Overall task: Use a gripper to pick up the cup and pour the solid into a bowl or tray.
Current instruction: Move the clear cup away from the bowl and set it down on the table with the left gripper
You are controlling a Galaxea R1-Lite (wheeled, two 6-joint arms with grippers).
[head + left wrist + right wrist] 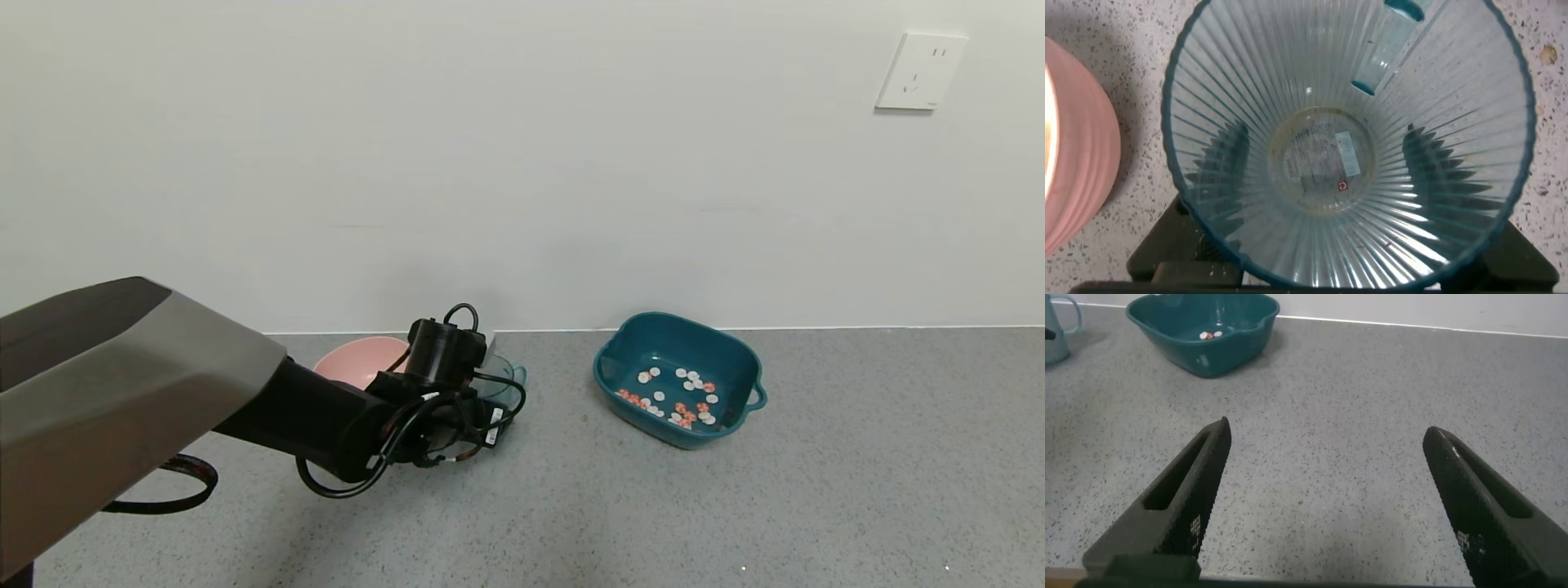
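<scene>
The cup [1323, 163] is empty; I look straight down into it in the left wrist view, with a label on its base. My left gripper [483, 406] holds it beside the pink bowl, and its dark fingers [1221, 163] show through the ribbed wall on both sides. In the head view the cup [504, 382] is mostly hidden behind the gripper's black module. The solid [682, 398], white and orange-red pieces, lies in the teal basin [629, 343] to the right. My right gripper [1327, 433] is open and empty well above bare counter, out of the head view.
A round pink bowl [355, 363] stands close to the cup on its left, also in the left wrist view [1074, 155]. The white wall runs close behind. The basin [1241, 331] and cup [1055, 331] show far off in the right wrist view.
</scene>
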